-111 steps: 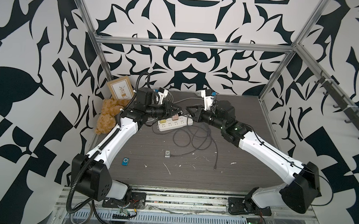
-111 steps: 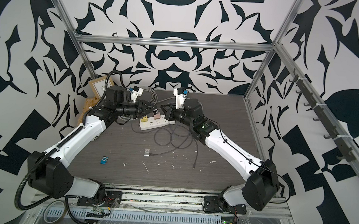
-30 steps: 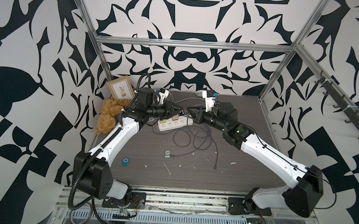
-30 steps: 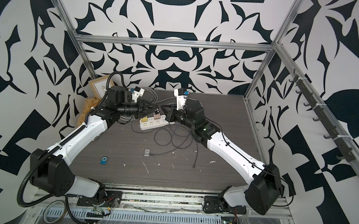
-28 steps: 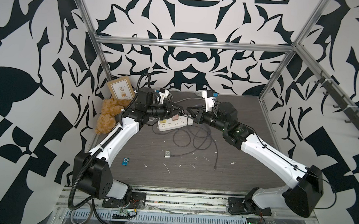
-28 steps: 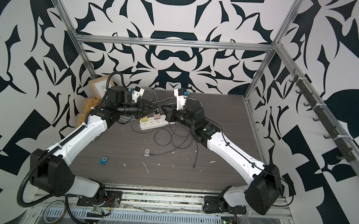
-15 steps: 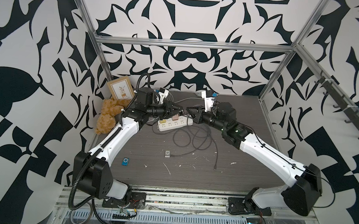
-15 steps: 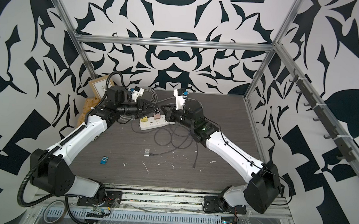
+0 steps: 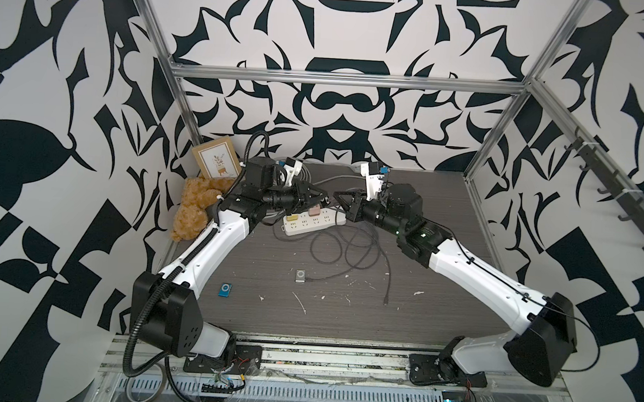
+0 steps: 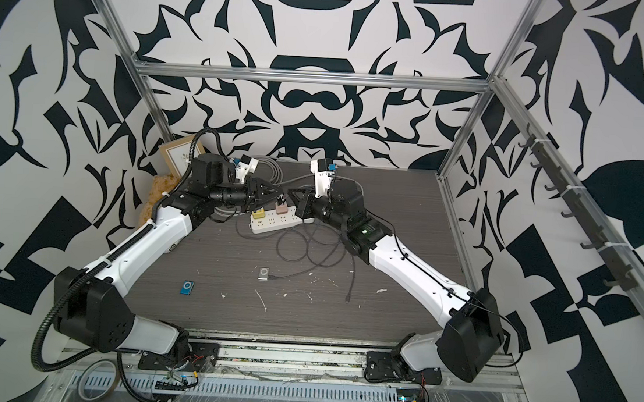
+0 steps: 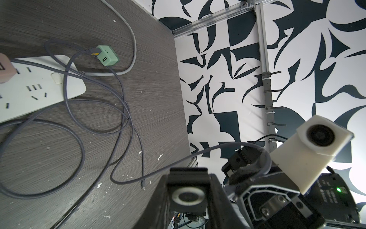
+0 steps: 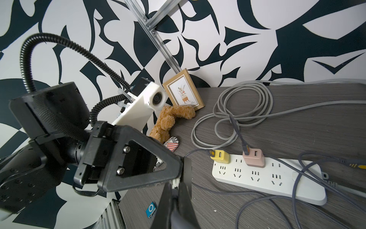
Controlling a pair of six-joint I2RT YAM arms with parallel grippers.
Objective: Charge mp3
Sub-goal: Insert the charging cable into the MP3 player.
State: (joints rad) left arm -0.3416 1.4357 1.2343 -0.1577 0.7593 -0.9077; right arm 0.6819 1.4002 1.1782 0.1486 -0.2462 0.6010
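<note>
So here's where we're at: the left claw (image 9: 319, 199) is clamped down, jaws only a little apart, on a small black mp3 player (image 11: 188, 195), and the left wrist view shows its round click wheel sitting between the fingers. The right claw (image 11: 246, 168) is squeezed nearly all the way closed on the end of a grey cable (image 11: 178, 160). Both claws are up in the air, nearly tip to tip, just above the white power strip (image 9: 313, 222) at the back of the desk (image 9: 419, 330). We honestly can't tell if the plug is in the player's socket, because the fingers hide that spot. The strip has a yellow charger (image 9: 291, 218) and a pink charger (image 9: 315, 211) plugged in. Nearer the front, a silver player (image 9: 300, 275) lies flat with a cable running from it, and a blue player (image 9: 225, 290) sits off to its left. A teddy bear (image 9: 193, 205) and a picture frame (image 9: 218, 161) are in the back left corner.
</note>
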